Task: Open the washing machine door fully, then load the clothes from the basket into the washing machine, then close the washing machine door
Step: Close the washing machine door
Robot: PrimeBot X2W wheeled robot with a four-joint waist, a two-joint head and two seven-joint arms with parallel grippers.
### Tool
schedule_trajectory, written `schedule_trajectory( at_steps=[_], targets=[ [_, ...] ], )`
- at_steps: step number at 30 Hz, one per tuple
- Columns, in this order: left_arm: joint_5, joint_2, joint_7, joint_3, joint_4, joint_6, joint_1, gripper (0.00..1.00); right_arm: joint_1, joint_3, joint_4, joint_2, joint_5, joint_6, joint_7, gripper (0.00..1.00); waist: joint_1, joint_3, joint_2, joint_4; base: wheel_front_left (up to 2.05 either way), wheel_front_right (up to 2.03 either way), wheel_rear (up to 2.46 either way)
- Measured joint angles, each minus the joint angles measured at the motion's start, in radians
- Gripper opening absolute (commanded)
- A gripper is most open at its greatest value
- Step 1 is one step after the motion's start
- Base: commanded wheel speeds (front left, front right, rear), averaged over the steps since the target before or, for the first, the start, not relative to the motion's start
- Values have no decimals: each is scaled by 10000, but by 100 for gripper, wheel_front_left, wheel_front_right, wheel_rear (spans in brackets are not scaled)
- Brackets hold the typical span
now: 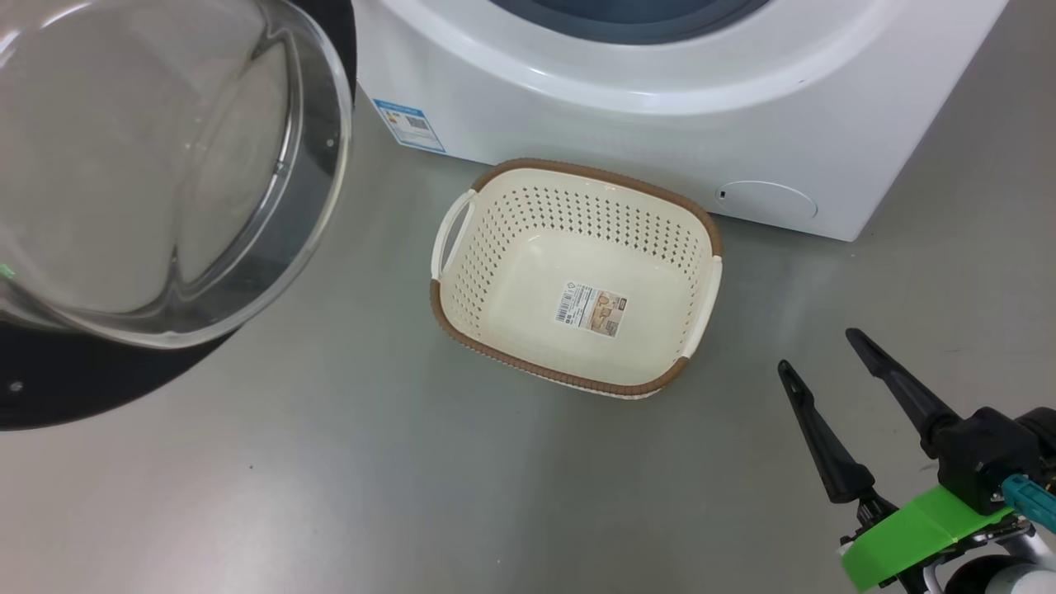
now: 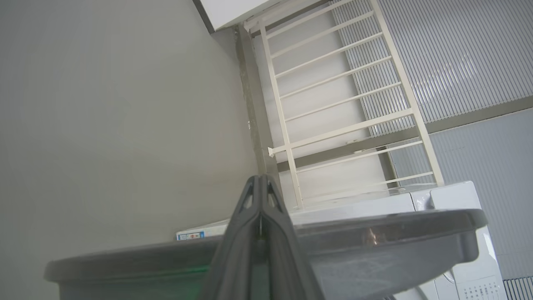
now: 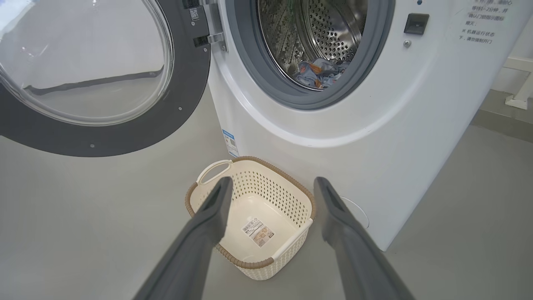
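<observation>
The washing machine door [image 1: 165, 165] stands swung open at the upper left, glass bowl bulging out of its black rim. Behind the basket rises the white washing machine [image 1: 619, 140]. The cream basket [image 1: 495, 247] sits on the floor before it, with just a paper label inside. In the right wrist view the clothes [image 3: 318, 71] lie in the steel drum of the washing machine [image 3: 374, 146], beside the door [image 3: 183, 104]. My right gripper [image 1: 817, 348] hovers open to the right of the basket [image 3: 250, 263], holding nothing. My left gripper [image 2: 260, 178] is shut, its fingers lying over the door's rim edge [image 2: 374, 237].
Grey floor [image 1: 330, 478] stretches in front of and to the left of the basket. A round filter cover [image 1: 767, 200] sits low on the machine's front. A white barred rack [image 2: 341, 104] stands beyond the machine against ribbed wall panels.
</observation>
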Motion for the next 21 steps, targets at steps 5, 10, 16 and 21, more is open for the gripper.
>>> schedule_trajectory(
  at_steps=[5,10,16,21],
  targets=[
    [-21,0,660,-90,-288,-123,53,0,-30,-6,-40,2,0,0,-2,100,-1,8,0,95,0,0,0],
    [-98,-90,1310,-201,-775,-251,341,0,-30,-8,-40,15,2,0,-6,100,0,-28,0,188,0,0,0],
    [-109,-311,2046,-487,-1875,-268,933,0,-32,-33,23,98,13,0,-142,100,0,-156,0,249,0,0,0],
    [-104,-706,2516,-780,-2934,-337,1264,0,-32,-67,100,232,13,0,-228,100,0,-240,0,301,0,0,0]
  ],
)
